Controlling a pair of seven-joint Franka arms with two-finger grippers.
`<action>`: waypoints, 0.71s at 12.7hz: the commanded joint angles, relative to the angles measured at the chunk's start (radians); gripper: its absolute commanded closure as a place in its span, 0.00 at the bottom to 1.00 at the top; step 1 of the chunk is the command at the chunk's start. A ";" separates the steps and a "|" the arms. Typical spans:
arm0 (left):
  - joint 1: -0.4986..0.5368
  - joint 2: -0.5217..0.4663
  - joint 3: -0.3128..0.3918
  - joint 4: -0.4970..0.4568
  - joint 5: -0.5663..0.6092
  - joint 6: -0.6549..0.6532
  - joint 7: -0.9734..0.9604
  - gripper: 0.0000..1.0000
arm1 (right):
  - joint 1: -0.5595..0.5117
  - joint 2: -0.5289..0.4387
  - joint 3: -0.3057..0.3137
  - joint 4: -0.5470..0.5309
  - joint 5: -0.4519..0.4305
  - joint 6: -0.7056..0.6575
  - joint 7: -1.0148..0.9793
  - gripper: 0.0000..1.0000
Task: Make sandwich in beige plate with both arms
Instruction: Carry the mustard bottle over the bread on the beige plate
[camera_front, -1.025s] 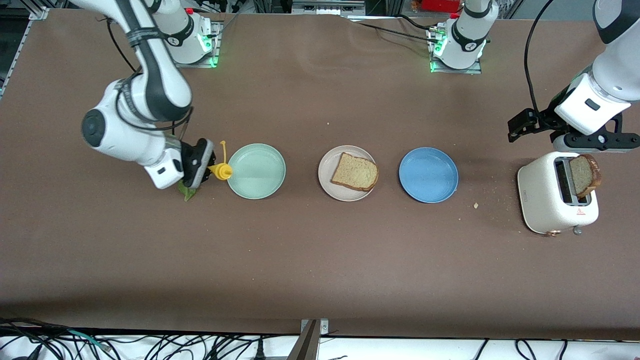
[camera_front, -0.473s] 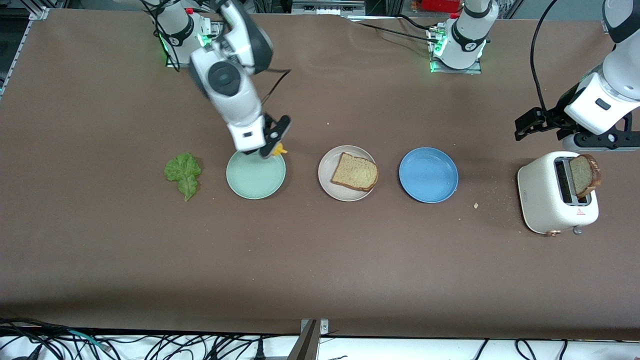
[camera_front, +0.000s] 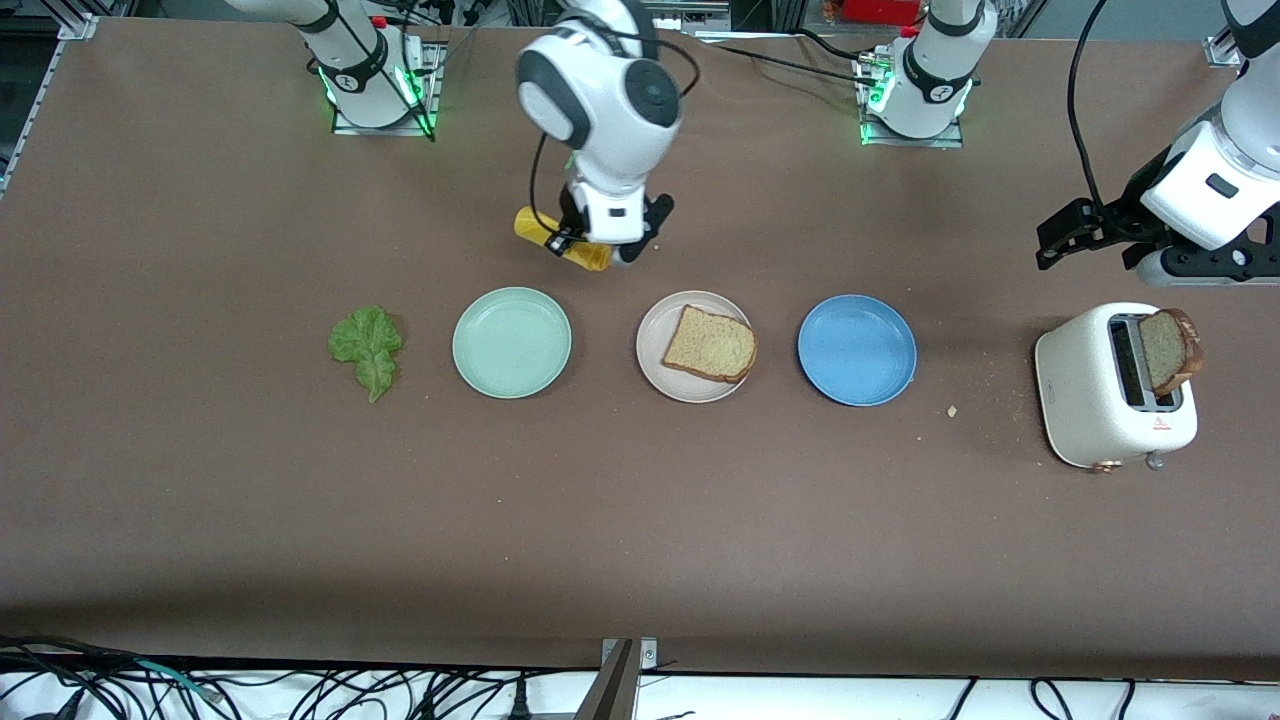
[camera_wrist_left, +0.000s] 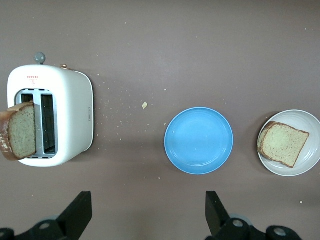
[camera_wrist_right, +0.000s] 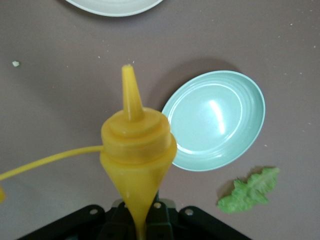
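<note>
Front view: we see the beige plate (camera_front: 693, 346), round with a raised rim, mid-table between a glossy mint-green plate (camera_front: 512, 342) and a matte blue plate (camera_front: 857, 350), all three apart in a row. One tan brown-crusted bread slice (camera_front: 711, 345) lies flat on the beige plate. A ruffled lettuce leaf (camera_front: 367, 349) lies flat on the brown tabletop (camera_front: 640, 520), beside the mint-green plate toward the right arm's end. The second bread slice (camera_front: 1171, 349) stands tilted in a slot of the smooth white toaster (camera_front: 1113, 387) at the left arm's end, crumbs scattered near it. Our right gripper (camera_front: 596, 243) is clamped on a yellow conical-nozzle squeeze bottle (camera_front: 562, 240), held tilted above bare table just past the plate row, between mint-green and beige. Our left gripper (camera_wrist_left: 145, 215) hangs over the table beside the toaster, fingers (camera_wrist_left: 79, 212) spread wide, holding nothing. Wide bare tabletop nearer the camera than the plates.
</note>
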 joint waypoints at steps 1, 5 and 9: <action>0.004 0.000 -0.001 0.012 0.025 -0.022 0.021 0.00 | 0.080 0.205 -0.091 0.263 -0.019 -0.144 0.010 1.00; 0.003 0.011 -0.001 0.014 0.025 -0.008 0.019 0.00 | 0.146 0.374 -0.154 0.395 -0.014 -0.149 0.032 1.00; 0.004 0.011 0.001 0.014 0.025 -0.008 0.019 0.00 | 0.182 0.468 -0.176 0.443 -0.014 -0.138 0.069 1.00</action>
